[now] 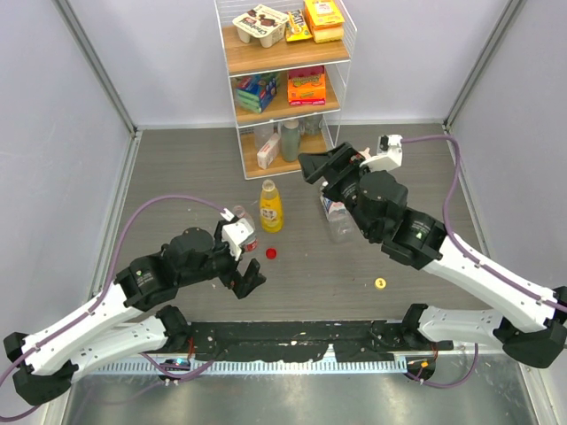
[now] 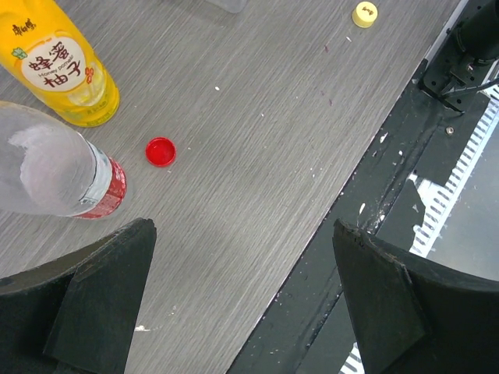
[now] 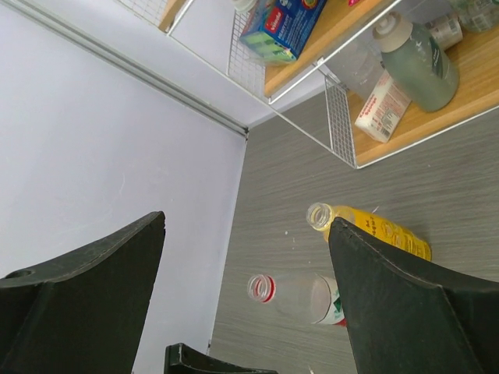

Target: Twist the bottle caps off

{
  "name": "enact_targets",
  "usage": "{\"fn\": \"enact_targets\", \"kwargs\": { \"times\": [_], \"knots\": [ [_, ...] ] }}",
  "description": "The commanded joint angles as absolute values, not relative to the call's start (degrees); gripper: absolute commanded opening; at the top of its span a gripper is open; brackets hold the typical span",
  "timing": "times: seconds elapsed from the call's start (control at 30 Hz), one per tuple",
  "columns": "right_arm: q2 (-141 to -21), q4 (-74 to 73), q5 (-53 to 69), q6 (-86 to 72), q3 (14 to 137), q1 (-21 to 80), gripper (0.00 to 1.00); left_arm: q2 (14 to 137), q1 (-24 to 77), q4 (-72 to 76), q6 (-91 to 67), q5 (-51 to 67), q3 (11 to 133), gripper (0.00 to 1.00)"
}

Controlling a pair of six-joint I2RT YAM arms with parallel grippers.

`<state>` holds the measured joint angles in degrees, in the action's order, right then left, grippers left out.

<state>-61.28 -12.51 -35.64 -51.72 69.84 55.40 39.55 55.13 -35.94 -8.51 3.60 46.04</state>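
Bottle caps: one red [image 1: 271,252], one yellow [image 1: 380,283]

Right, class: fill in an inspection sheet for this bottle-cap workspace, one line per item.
Surface: grey wood-grain table, a few white specks.
Job's things: red cap and yellow cap lie loose; yellow bottle and red-label bottle open; third bottle partly hidden.
Clutter: nothing seen.
Grippers: left gripper and right gripper open, empty.
Cables: purple cable along each arm.
Surroundings: stocked rack, pale walls.
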Motion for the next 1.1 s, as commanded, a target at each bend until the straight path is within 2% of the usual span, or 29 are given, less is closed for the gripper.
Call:
{"fn": "enact_targets", "kwargs": {
  "times": [0.0, 0.4, 0.7, 0.9, 1.07],
  "knots": [
    [-63.1, -11.5, -35.6, -54.9, 72.3, 55.5, 0.9, 39.5, 55.1, -34.6, -8.2, 4.9, 46.1, 1.0],
    [-64.1, -11.8, -34.1, -57.6, 71.7, 55.5, 0.9, 39.8, 55.3, -34.6, -8.2, 5.3, 46.1, 1.0],
    [-58.9, -9.8, -40.6, -56.5, 67.6, 55.5, 0.9, 39.4, 55.2, -34.6, -8.1, 5.5, 46.0, 1.0],
    [-61.8, -13.0, -39.6, -56.4, 73.1, 55.5, 0.9, 39.2, 55.3, -34.5, -8.1, 6.2, 46.0, 1.0],
    [-59.3, -14.7, -46.6, -56.5, 73.3, 55.5, 0.9, 40.0, 55.2, -34.6, -8.1, 6.4, 46.1, 1.0]
  ]
}}
